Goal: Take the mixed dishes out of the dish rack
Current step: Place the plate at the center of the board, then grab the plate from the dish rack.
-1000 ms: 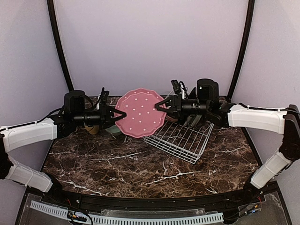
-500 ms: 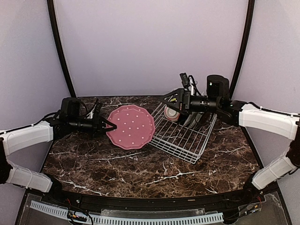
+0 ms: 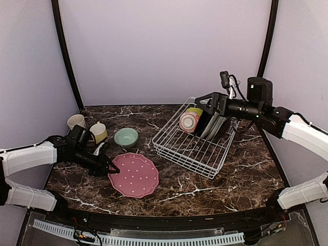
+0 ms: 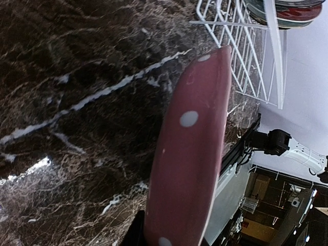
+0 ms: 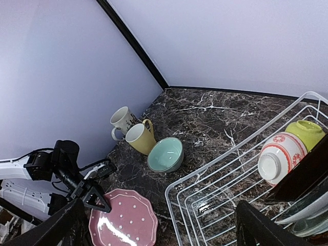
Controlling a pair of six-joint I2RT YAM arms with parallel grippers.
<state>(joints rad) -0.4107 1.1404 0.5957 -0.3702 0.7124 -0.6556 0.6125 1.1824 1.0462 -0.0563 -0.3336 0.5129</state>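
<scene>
My left gripper (image 3: 111, 169) is shut on the left rim of the pink dotted plate (image 3: 135, 176), which lies low and nearly flat over the front-left table. The left wrist view shows that plate (image 4: 192, 148) edge-on, with a dark finger (image 4: 135, 234) beside it. My right gripper (image 3: 204, 104) hangs open and empty above the back of the white dish rack (image 3: 192, 148). Leaning in the rack are a pink-striped bowl (image 3: 188, 122), a lime bowl (image 3: 195, 110) and dark and pale plates (image 3: 215, 126). From the right wrist I see the rack (image 5: 215, 197) and the plate (image 5: 123, 221).
A beige mug (image 3: 76, 122), a yellow mug (image 3: 98, 132) and a mint bowl (image 3: 126, 137) stand on the marble at back left. The curved wall closes in behind, with black poles at both sides. Bare marble lies in front of the rack.
The right gripper opened off the pink plate and drew back up to the right over the rack. The left arm carried the plate down to the front-left of the table.
</scene>
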